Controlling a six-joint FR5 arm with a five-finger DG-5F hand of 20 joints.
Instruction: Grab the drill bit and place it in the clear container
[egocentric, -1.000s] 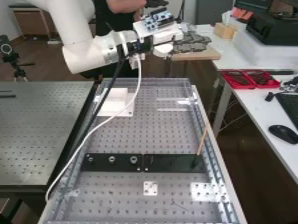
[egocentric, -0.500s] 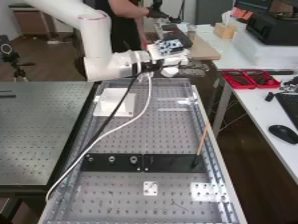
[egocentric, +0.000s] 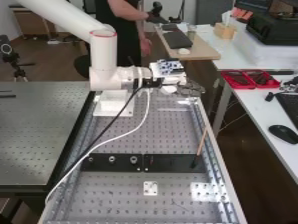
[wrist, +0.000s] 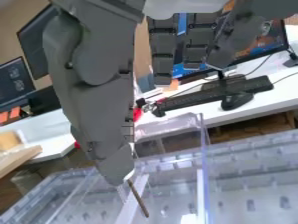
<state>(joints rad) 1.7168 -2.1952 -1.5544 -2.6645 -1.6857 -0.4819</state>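
Hand: at the bench's (egocentric: 169, 135) far right, and it's (egocentric: 191, 89) pinching!
Drill bit: slanting (wrist: 138, 198), near the clear container's (wrist: 174, 125) wall.
Far left: white block (egocentric: 110, 107).
Right table (egocentric: 256, 107): red trays (egocentric: 255, 86), mouse (egocentric: 284, 133).

Brown floor (egocentric: 50, 60), 1 wooden cabinet (egocentric: 36, 22), white desk (egocentric: 256, 112), beige wall (wrist: 23, 22) behind monitors (wrist: 38, 37).
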